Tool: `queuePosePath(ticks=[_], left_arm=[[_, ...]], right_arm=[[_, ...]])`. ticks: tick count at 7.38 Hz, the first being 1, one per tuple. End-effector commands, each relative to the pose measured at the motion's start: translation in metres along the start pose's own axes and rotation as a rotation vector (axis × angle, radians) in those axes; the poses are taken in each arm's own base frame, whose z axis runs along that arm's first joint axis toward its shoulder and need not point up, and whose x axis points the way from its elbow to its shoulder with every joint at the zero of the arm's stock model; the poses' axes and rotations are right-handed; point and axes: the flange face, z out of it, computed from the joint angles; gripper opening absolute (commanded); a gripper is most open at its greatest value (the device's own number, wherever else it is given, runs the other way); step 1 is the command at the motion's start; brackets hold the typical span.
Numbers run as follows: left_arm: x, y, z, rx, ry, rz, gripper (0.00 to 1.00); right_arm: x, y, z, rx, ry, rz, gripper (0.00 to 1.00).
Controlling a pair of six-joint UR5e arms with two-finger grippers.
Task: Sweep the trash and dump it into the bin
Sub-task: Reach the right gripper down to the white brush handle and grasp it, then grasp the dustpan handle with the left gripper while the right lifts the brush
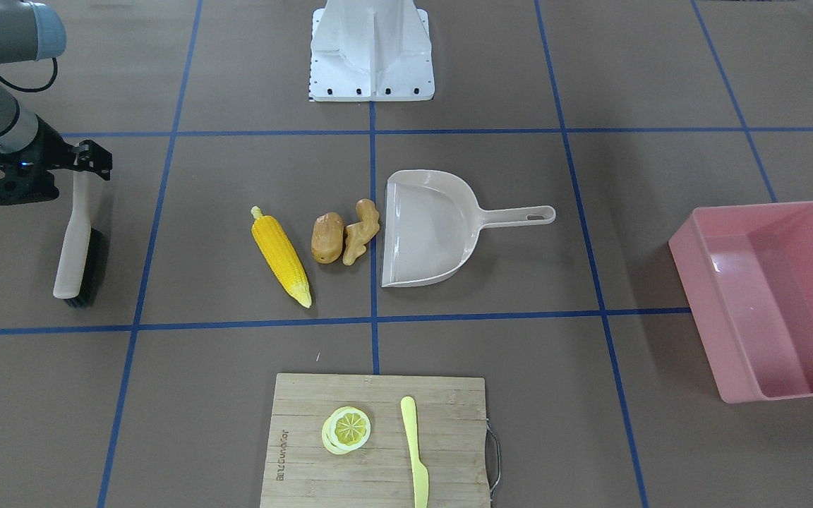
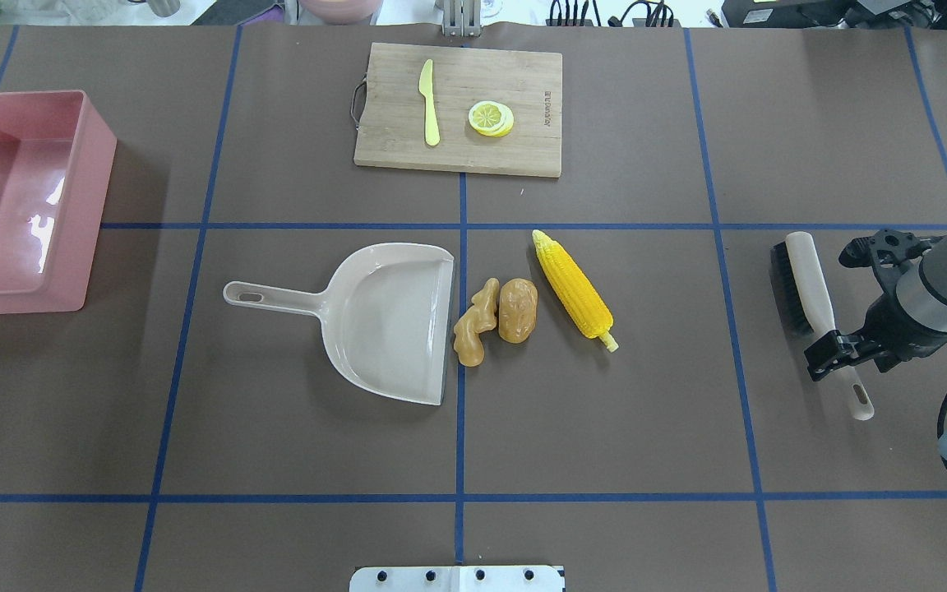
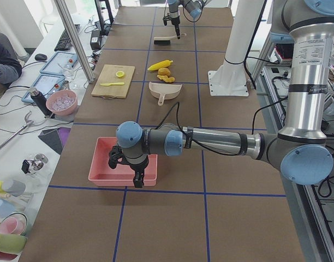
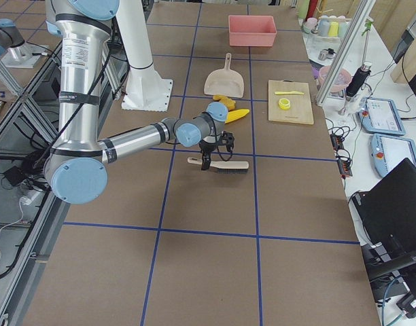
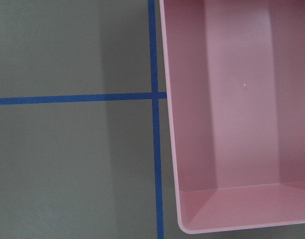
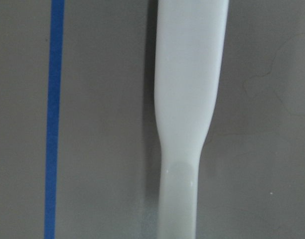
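Observation:
The yellow corn cob, brown potato and tan ginger root lie together mid-table, just off the open mouth of the beige dustpan. The pink bin stands at the table's left end and looks empty in the left wrist view. My right gripper is low over the handle of the brush, which lies flat on the table, with a jaw on either side. It is open, not gripping. My left gripper hovers by the bin. It is open.
A wooden cutting board at the far edge carries lemon slices and a pale yellow knife. The robot's white base stands at the near middle edge. Blue tape lines grid the brown table.

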Motion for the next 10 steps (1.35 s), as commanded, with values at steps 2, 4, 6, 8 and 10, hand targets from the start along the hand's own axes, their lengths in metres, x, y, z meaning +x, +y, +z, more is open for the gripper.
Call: queuePosePath(ticks=[2, 4, 6, 8, 10], left_arm=[[0.004, -0.005, -0.004, 0.009, 0.002, 0.013, 0.99], [0.012, -0.002, -0.010, 0.030, 0.007, 0.172, 0.99], [0.082, -0.012, -0.012, 0.102, 0.008, 0.483, 0.99], [0.168, -0.016, 0.028, 0.187, 0.051, 0.796, 0.99], [0.256, -0.019, 0.038, 0.184, 0.108, 0.949, 0.99]], right_arm=[[0.000, 0.002, 0.011, -0.030, 0.006, 0.004, 0.91], [0.002, 0.003, 0.012, -0.039, 0.012, 0.012, 0.38], [0.004, 0.002, 0.014, -0.041, 0.025, 0.018, 0.00], [-0.001, 0.002, 0.008, -0.036, 0.013, 0.013, 0.00], [-0.015, -0.013, -0.026, -0.027, -0.091, 0.051, 0.00]])
